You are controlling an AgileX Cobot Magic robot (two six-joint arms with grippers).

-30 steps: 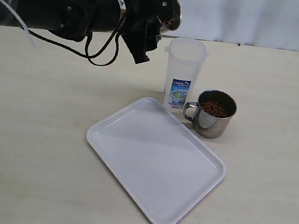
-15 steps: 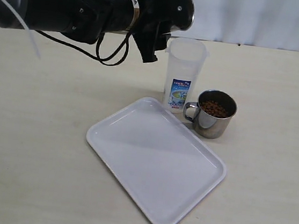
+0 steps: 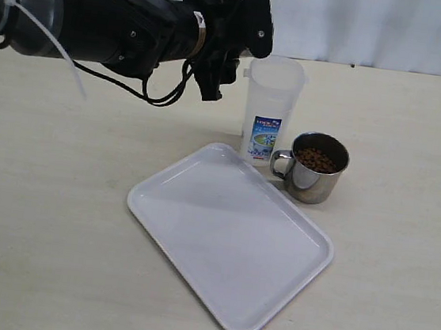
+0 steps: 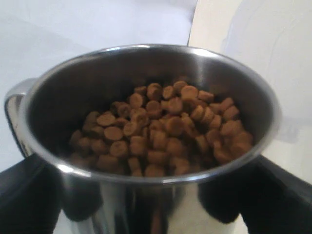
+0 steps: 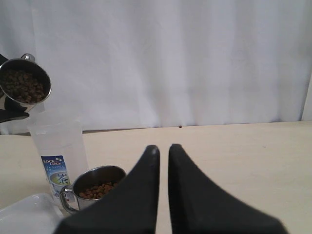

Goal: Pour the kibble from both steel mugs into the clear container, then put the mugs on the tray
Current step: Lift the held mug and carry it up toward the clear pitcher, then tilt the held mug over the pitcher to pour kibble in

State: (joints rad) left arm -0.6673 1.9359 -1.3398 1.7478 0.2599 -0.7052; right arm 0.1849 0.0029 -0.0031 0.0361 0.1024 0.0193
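Change since one second ago: the left arm is swinging rightward and rolling at the wrist, carrying the left end effector [image 4: 151,204] closer to the container's rim. In the exterior view the black wrist is now hiding most of the mug. Everything on the desk [image 3: 53,234] is staying where it was.

Left end effector: its black fingers [image 4: 29,195] are standing wide on either side of a short shiny stainless-steel mug [image 4: 73,107] and clamping it by the wall. This held mug is hanging tilted in the air, just above and beside the container's mouth, its loop handle out to one side. Small round reddish-brown kibble [image 4: 161,126] is lying heaped inside it.

Flat white rectangular plastic tray [image 3: 199,210]: lying at the centre of the desk, turned at an angle.

Tall translucent plastic container [image 3: 272,99] with a blue-and-white label: standing upright just beyond the tray's far corner.

Second steel mug [image 3: 310,179]: standing upright just right of the container, near the tray's rim, handle pointing toward the tray, and holding more kibble.

Right end effector [image 5: 163,148]: hovering well clear of the objects, facing the white curtain [image 5: 195,58], fingers drawn together with only a thin slit showing, gripping nothing.
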